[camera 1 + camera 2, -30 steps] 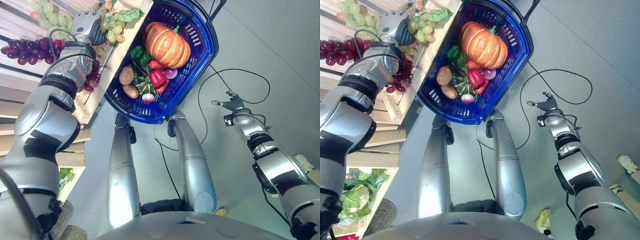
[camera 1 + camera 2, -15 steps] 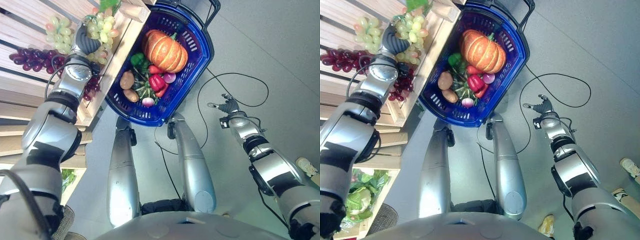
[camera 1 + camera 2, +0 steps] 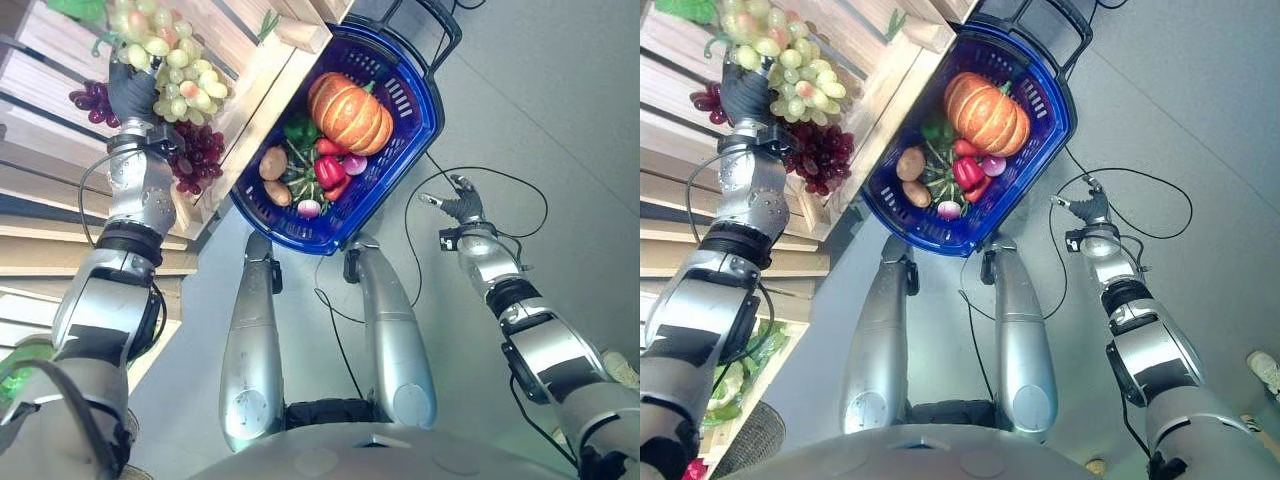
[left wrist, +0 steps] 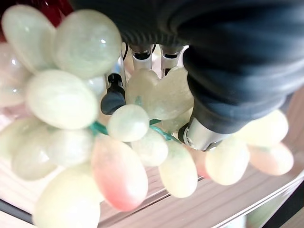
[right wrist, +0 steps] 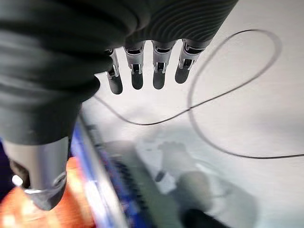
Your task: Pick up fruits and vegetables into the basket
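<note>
A: Left hand clenched round the green grape bunch, lifted above the wooden crate.

B: Right hand relaxed, empty. Carry the grapes over the blue basket (pumpkin inside), lower before releasing.

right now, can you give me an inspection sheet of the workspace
surface: grey floor with a wooden crate shelf beside it
job's things: green grapes in the left robot hand; blue basket holds a pumpkin, red pepper and potatoes
clutter: purple grapes on the shelf
grippers: left robot hand curled round the green grapes; right robot hand open over the floor
cables: left out, the robot's own
surroundings: a person's shoe at the right edge of the floor, lower shelf with lettuce and a wicker basket at the left
</note>
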Motion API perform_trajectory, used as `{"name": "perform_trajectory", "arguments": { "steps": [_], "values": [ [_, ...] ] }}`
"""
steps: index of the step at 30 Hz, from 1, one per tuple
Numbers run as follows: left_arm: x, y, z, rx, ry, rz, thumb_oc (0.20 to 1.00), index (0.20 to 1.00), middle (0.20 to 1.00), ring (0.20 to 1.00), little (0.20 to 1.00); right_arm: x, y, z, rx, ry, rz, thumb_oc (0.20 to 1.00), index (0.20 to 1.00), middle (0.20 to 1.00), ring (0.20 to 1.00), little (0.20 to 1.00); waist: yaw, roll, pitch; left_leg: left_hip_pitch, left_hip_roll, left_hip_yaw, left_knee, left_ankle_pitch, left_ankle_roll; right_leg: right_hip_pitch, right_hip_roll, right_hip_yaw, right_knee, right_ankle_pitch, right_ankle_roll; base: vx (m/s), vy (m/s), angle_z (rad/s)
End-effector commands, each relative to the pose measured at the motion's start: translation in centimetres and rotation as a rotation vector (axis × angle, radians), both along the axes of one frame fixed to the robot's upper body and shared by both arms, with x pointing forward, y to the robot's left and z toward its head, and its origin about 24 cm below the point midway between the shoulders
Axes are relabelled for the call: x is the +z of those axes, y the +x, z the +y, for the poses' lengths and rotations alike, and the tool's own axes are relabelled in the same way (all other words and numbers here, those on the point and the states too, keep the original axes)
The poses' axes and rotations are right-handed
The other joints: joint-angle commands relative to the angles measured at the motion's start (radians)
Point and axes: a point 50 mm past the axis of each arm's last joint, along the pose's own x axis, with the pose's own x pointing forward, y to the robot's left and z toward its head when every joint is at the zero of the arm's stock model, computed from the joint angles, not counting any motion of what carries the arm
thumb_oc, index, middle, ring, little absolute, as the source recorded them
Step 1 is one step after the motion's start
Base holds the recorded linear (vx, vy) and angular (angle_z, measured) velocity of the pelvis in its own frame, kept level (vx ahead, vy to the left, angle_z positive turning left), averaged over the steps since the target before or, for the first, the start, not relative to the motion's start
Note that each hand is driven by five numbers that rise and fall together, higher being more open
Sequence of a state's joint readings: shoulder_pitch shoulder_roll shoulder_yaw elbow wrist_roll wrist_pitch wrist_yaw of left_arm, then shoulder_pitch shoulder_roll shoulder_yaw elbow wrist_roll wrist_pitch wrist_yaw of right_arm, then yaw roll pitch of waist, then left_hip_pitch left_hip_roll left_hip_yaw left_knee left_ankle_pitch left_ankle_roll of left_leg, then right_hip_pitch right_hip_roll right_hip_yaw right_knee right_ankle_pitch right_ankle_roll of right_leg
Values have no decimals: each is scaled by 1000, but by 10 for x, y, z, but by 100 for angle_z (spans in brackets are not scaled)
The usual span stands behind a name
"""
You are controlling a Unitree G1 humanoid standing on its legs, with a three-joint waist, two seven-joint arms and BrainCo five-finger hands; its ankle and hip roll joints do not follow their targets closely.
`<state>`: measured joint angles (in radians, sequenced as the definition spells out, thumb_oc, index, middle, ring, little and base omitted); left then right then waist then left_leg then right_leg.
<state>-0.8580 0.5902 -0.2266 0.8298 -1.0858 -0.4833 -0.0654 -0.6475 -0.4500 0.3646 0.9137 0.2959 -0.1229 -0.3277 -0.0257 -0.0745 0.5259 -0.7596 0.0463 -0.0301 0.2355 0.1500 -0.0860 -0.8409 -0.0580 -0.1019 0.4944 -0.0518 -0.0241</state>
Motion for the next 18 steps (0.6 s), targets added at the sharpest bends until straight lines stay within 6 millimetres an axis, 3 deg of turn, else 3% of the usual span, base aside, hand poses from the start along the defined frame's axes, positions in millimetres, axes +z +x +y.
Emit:
{"name": "perform_trajectory", "arguments": {
  "steps": [1, 3, 8, 18],
  "values": [
    [19, -10, -6, -46, -124, -227, 200, 200, 200, 200, 200, 15, -7, -10, -38, 25, -128, 1000, 1000, 1000, 1000, 1000, -14, 40, -6, 13, -53, 0, 136, -166, 27, 73, 16, 9, -107, 33, 84, 0, 0, 0],
    [26, -18, -12, -100, -157, -323, 200, 200, 200, 200, 200, 39, -6, 10, 35, 46, -255, 1000, 1000, 1000, 1000, 1000, -15, 37, -6, 17, -55, -1, 136, -170, 27, 79, 12, 5, -109, 30, 85, 0, 0, 0],
    [33, -26, -24, -180, -173, -426, 200, 200, 200, 200, 200, 67, -11, 33, 146, 54, -406, 1000, 1000, 1000, 1000, 1000, -16, 40, -6, 29, -59, -1, 129, -171, 30, 93, 9, 4, -115, 24, 86, 2, 2, 1],
    [54, -51, -75, -384, -103, -616, 200, 200, 200, 200, 200, 133, -31, 89, 444, 2, -708, 1000, 1000, 1000, 1000, 1000, -9, 66, -6, 39, -67, 13, 110, -161, 37, 103, -6, -1, -120, 16, 88, 5, 26, 1]
  ]
}}
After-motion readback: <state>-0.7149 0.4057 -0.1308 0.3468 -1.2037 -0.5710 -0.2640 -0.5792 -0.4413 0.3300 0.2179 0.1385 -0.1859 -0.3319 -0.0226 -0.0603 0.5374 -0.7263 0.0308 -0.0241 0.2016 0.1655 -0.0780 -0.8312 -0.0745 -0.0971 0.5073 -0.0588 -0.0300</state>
